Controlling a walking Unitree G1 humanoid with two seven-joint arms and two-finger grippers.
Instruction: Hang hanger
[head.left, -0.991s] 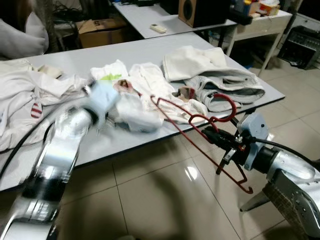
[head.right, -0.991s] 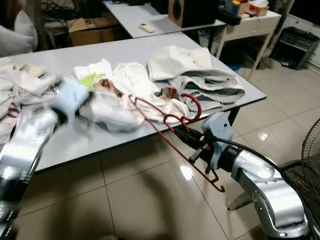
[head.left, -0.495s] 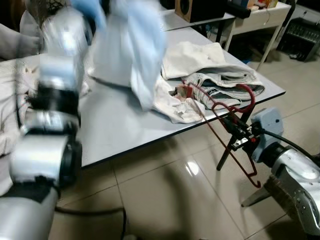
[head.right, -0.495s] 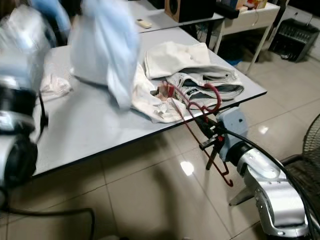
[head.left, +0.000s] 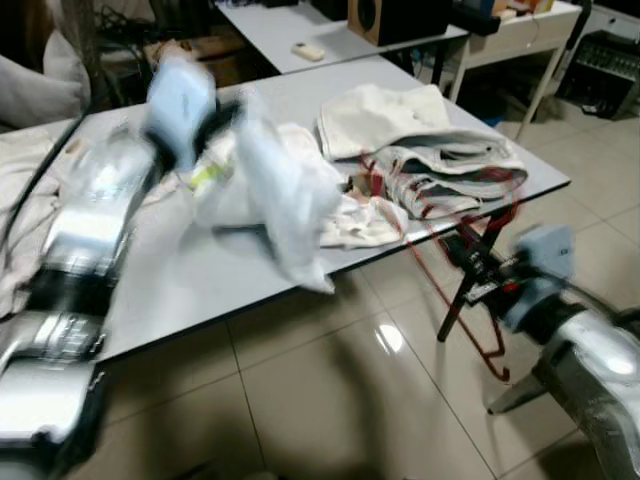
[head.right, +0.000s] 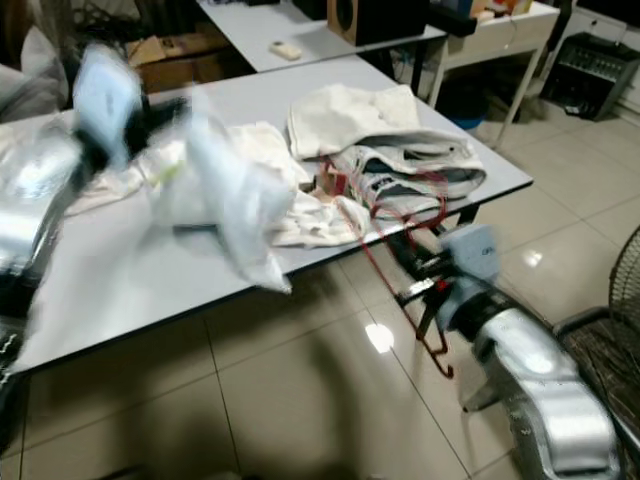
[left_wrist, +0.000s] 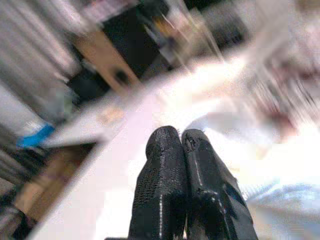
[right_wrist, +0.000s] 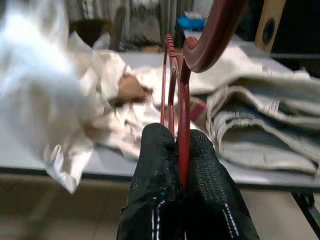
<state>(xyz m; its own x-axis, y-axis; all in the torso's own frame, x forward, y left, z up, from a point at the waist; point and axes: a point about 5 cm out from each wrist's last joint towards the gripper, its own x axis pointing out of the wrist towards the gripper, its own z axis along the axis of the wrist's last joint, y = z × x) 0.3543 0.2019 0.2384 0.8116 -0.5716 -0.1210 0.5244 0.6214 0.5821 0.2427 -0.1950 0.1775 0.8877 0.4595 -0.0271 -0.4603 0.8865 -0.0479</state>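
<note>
My right gripper (head.left: 478, 272) is shut on a red wire hanger (head.left: 487, 205), held off the table's front right corner; the hanger's hook (right_wrist: 215, 30) rises above the closed fingers (right_wrist: 155, 165) in the right wrist view. My left arm, blurred by motion, reaches over the grey table (head.left: 190, 285). Its gripper (head.left: 222, 118) is shut on a white garment (head.left: 275, 200) that hangs from it down to the table's front edge. Both black fingers (left_wrist: 162, 165) are pressed together in the left wrist view, with white cloth (left_wrist: 280, 200) beside them.
A pile of white and grey clothes (head.left: 420, 135) lies at the table's right end, and more garments (head.left: 20, 185) lie at its left. A second table (head.left: 290, 25) with a speaker (head.left: 400, 15) stands behind. A fan (head.right: 610, 350) stands on the tiled floor to the right.
My left arm has swung down from high up, carrying the white garment to just above the table. The right gripper keeps its hold on the hanger in about the same place.
</note>
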